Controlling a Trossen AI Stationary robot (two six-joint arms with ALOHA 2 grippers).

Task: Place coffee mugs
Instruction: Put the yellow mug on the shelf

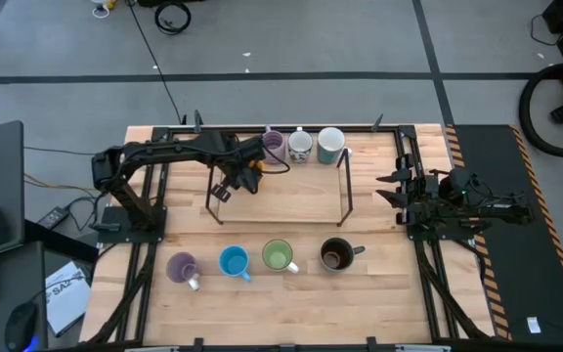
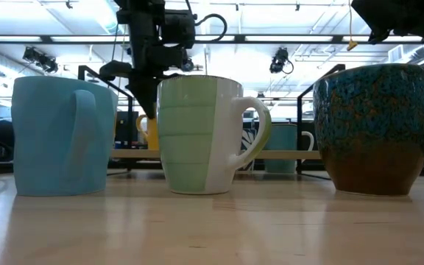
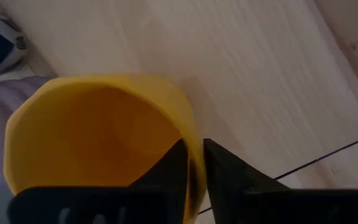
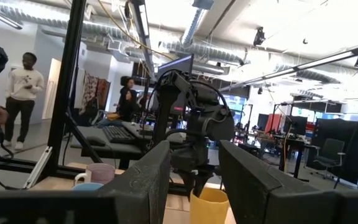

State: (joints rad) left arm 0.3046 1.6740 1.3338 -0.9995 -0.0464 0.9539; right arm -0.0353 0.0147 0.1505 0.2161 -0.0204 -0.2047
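Left wrist view: yellow-orange ceramic mug (image 3: 98,140) upright on pale wooden shelf (image 3: 260,81), rim wall between left gripper (image 3: 194,171) fingers, gap narrow, grip or release not determinable. Positioned at 7 o'clock of purple mug (image 1: 274,146), inside black wire frame (image 1: 344,186). Right gripper (image 1: 395,186) idle at table's 3 o'clock edge, parted, empty.

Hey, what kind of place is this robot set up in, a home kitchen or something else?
Not a kitchen: most likely a robotics lab or open workshop. The wooden table stands on a taped concrete floor, and beyond it are exposed ceiling ducts and desks with monitors.
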